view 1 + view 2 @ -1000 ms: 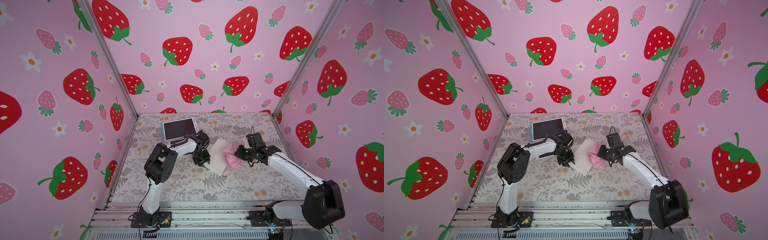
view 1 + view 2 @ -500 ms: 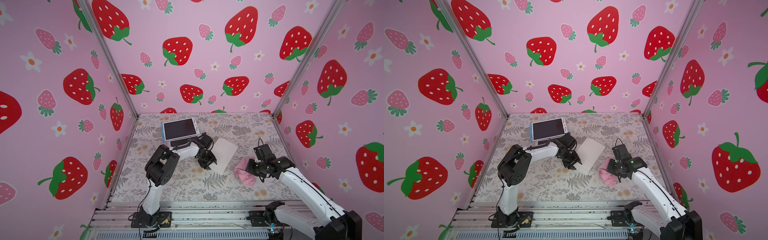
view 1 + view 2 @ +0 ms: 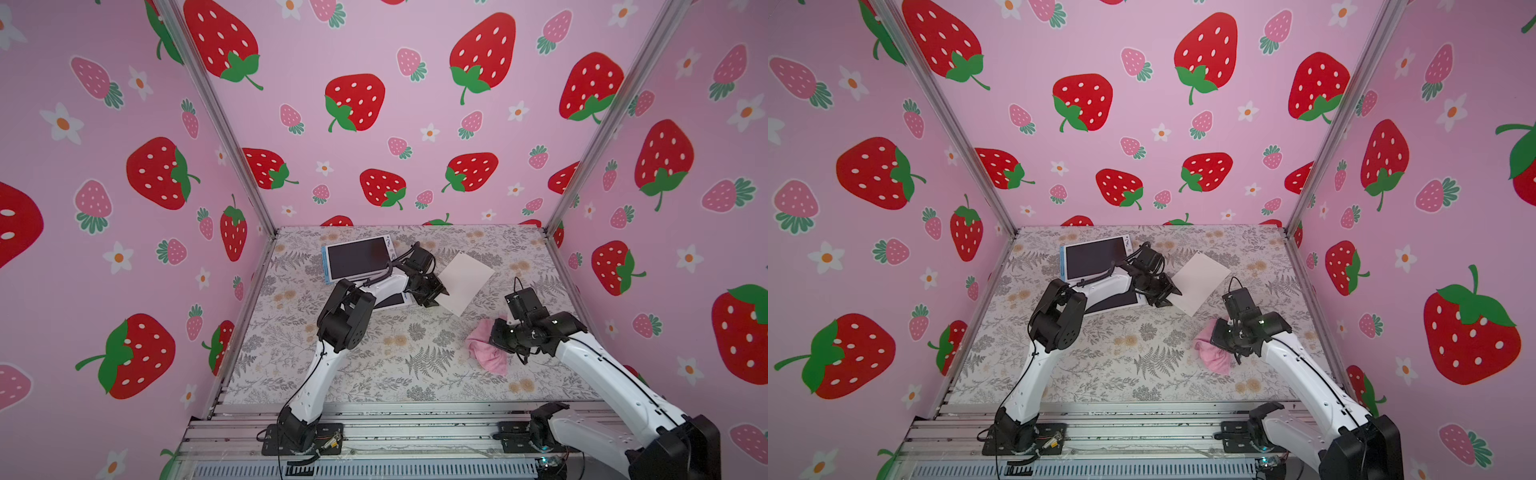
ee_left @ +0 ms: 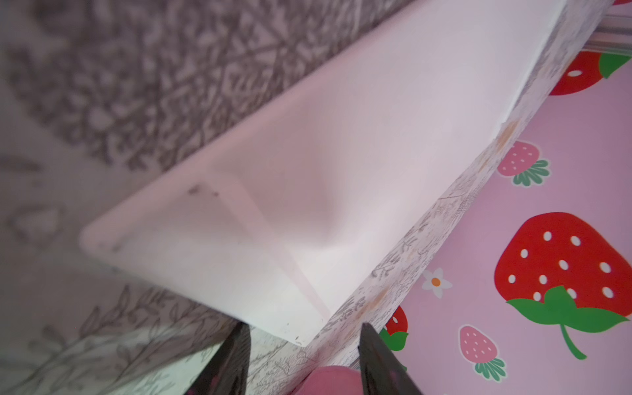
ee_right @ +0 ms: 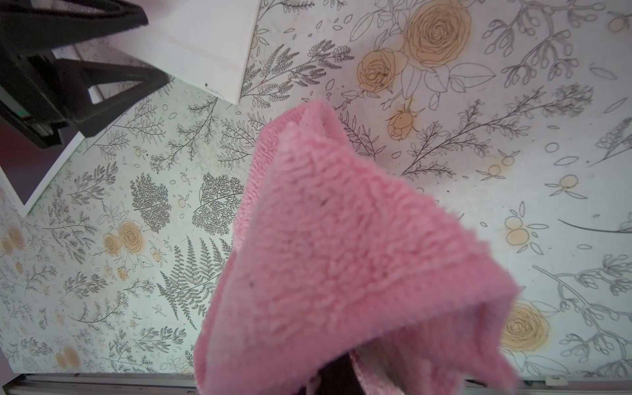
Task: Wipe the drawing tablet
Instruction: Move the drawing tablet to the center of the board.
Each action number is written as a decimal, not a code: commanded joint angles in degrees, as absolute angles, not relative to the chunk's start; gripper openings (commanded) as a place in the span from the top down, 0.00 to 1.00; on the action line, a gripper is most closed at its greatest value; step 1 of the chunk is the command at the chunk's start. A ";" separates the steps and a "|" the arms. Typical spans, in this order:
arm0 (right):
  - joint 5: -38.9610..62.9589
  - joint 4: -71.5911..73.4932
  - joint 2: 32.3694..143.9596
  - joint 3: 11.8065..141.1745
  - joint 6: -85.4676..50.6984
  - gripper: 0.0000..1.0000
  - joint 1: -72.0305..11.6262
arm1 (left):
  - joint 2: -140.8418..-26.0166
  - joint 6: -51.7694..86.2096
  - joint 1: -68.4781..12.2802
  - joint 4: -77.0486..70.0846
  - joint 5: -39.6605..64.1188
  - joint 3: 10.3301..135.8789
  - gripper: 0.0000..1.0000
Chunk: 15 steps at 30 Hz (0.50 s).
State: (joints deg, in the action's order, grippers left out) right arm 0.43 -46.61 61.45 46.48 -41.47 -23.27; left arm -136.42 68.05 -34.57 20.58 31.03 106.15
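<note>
Pink cloth hangs over open mat, apart from white board's edge.

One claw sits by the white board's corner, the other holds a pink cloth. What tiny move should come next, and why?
Probably back the left gripper away from the white board. Its jaws stand open at the board's near corner, gripping nothing, while the right gripper, shut on the pink cloth, holds it clear of the board.
</note>
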 commanded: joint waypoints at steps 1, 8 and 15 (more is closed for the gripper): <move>1.76 -45.17 62.57 48.91 -39.18 1.00 -23.64 | -136.33 67.24 -33.93 22.61 29.74 106.41 0.47; 3.30 -34.06 74.13 61.19 -29.83 1.00 -31.92 | -115.15 61.67 -28.47 29.64 23.79 90.18 0.46; -2.06 -25.95 91.32 74.55 -25.61 1.00 -39.78 | -100.45 51.69 -13.16 35.92 22.00 72.37 0.46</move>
